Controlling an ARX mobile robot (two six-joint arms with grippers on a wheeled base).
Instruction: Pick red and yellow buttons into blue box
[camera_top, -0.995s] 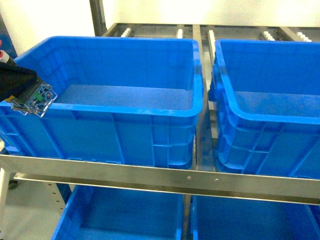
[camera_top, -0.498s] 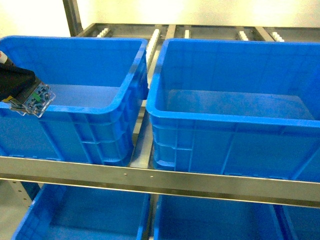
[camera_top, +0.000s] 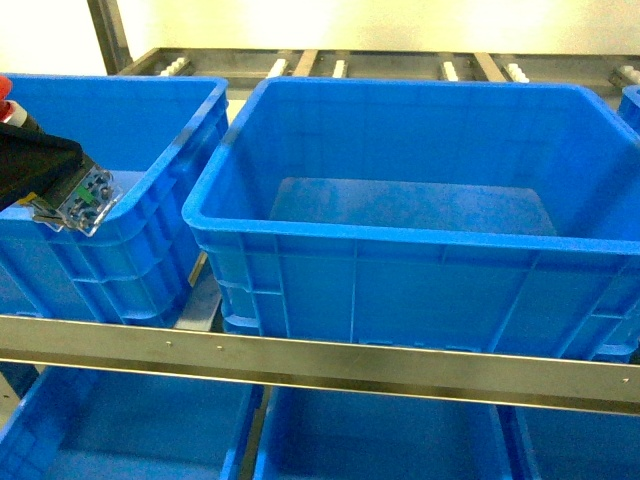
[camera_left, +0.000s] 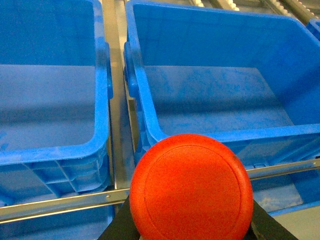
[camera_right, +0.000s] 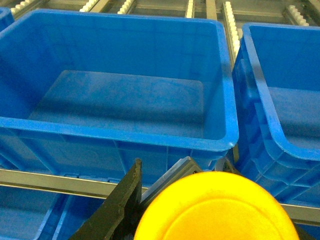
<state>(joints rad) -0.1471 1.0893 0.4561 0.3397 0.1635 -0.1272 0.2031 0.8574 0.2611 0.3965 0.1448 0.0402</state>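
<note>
At left, L hand (camera_top: 45, 185) gripping red btn (camera_left: 189, 187)

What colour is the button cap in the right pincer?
Yellow cap, seen best in the right wrist view.

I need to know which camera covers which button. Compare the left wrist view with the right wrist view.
Only the left wrist view shows the red button, its cap filling the lower middle, held in the left tool. Only the right wrist view shows the yellow button, held in the right tool. Both look down over the steel shelf rail into the same deep blue box, with a neighbouring blue crate alongside it.
</note>
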